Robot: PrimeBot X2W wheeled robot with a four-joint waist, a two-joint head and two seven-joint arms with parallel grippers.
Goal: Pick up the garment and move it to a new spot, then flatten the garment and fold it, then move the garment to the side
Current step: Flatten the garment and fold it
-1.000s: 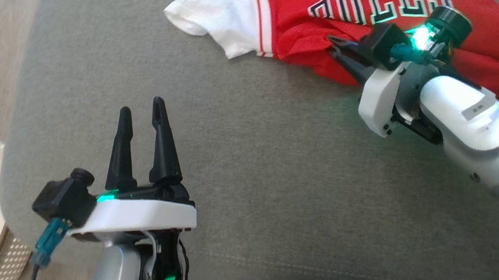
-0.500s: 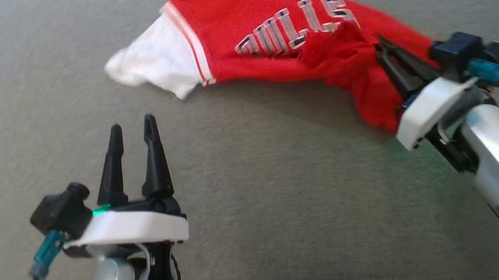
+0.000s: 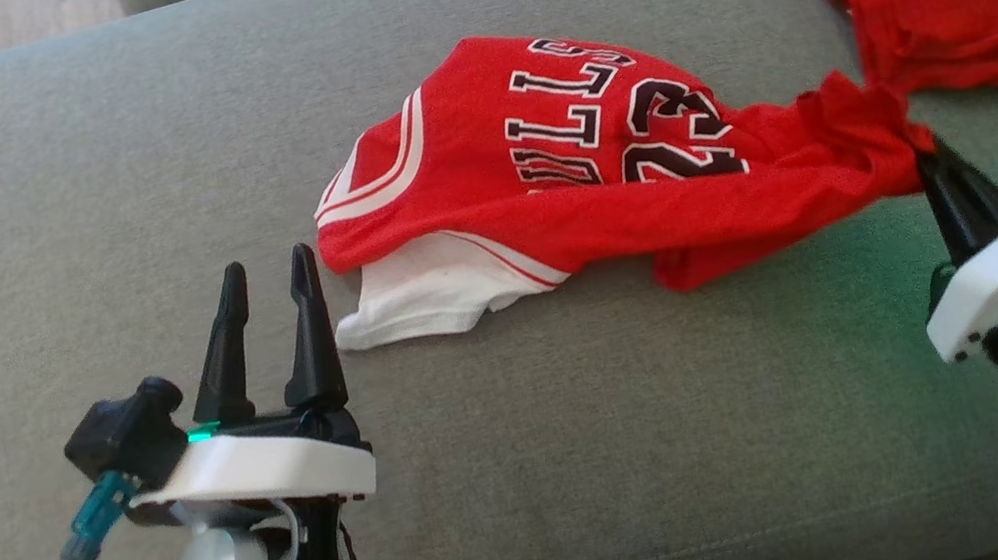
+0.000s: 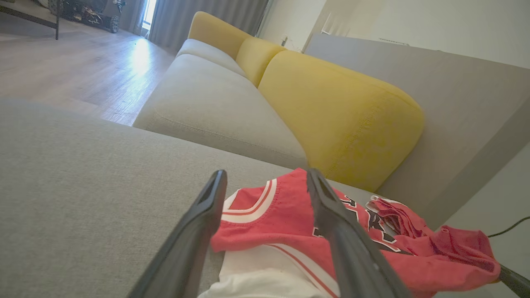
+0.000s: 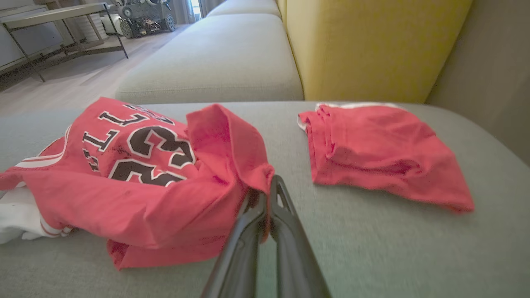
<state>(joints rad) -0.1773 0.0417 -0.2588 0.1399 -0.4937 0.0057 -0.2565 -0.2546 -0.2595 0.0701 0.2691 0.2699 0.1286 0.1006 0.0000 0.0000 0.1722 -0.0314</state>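
Progress: We judged the first step, moving the jersey [image 3: 561, 168] to a new spot, to be about over. It lay on the sofa seat [image 3: 88, 186], roughly midway between the far and near edges.
Right gripper [image 3: 927, 158]: Its jaws were clenched on a bunched red end of the jersey, drawn toward the seat's right edge.
Left gripper [image 3: 267, 266]: Its jaws were released and held nothing. It hovered toward the near edge, just beside the jersey's white part.
Left to do: We saw no flattening, folding or moving aside done yet.
Jersey cloth: It was a thin, limp red knit with white-and-red banded trim and black letters and numerals outlined in white. A soft white layer showed underneath.
Jersey shape: It was a rumpled, elongated heap, doubled over itself and narrowing to a twisted point at the clenched end.
Sofa seat: It had grey, coarse woven upholstery, rounded corners and a stitched seam along the near edge.
Second red garment [image 3: 949, 2]: This was loosely folded, creased red cloth with a white edge. It lay near the far right corner, just beside the jersey, with a strip of seat between them.
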